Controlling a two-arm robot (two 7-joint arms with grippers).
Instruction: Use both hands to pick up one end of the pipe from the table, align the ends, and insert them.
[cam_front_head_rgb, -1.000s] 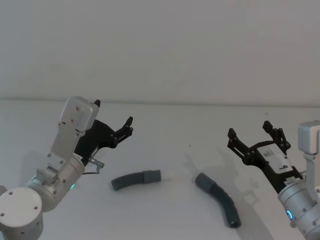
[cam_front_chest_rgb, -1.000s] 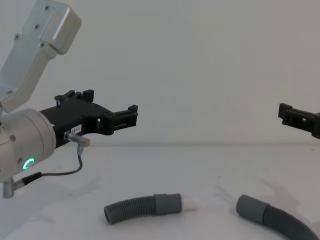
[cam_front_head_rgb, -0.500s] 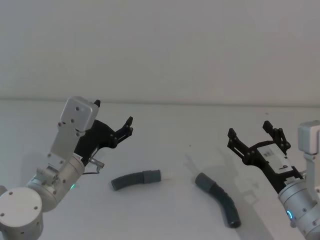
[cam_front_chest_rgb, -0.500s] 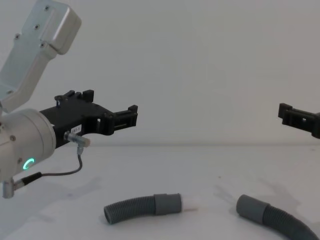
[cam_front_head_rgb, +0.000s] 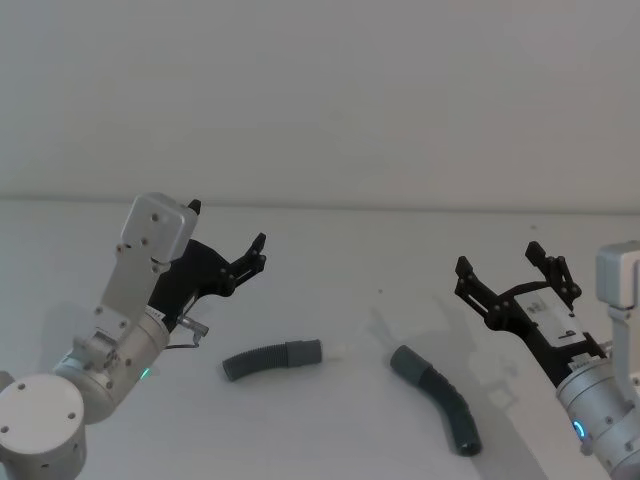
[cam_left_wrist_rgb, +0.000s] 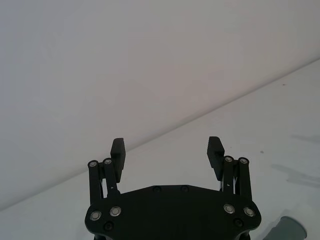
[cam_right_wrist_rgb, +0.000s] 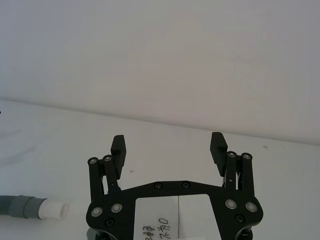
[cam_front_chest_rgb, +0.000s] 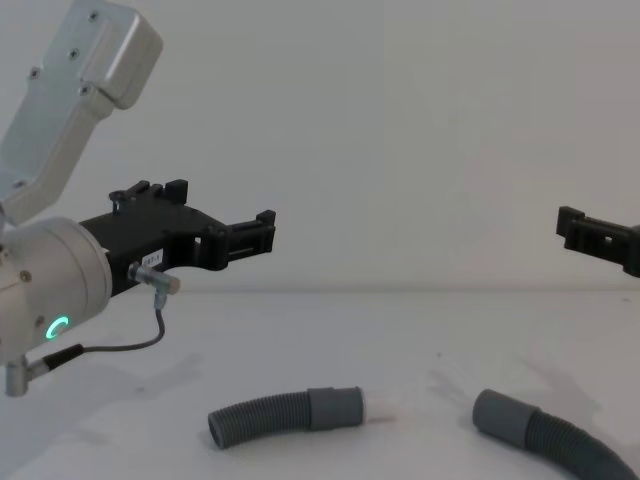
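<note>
Hoses lie flat on the table (cam_front_head_rgb: 330, 270), well apart from both grippers, so settle your holds before you descend. The short hose (cam_front_head_rgb: 262, 360) sits to the robot's left, curved. Its cuff (cam_front_head_rgb: 303, 351) and white tip (cam_front_head_rgb: 338, 350) point toward the long hose (cam_front_head_rgb: 448, 405), whose plain cuff (cam_front_head_rgb: 404, 361) faces back at it, near but not touching. The left gripper (cam_front_head_rgb: 228, 226) hovers above and behind the short hose, fingers spread wide and empty. The right gripper (cam_front_head_rgb: 497, 259) hangs to the right of the long hose, likewise spread and holding nothing.

Both pieces look like light, thin plastic. The corrugated stretches will likely bend and squash under a pinch. Hold one far from its end and it will probably flop, and you'd lose control of where the mouth points.

The smooth cuffs look stiffer and are your best hold. Grip each across its width, just behind the mouth. Leave the white tip fully exposed and keep the plain cuff's opening uncrushed.

Smooth plastic may slip or roll between the fingers, and a light hose can skid on the table as you close. Centre the fingers over the cuff and close gently but firmly.
</note>
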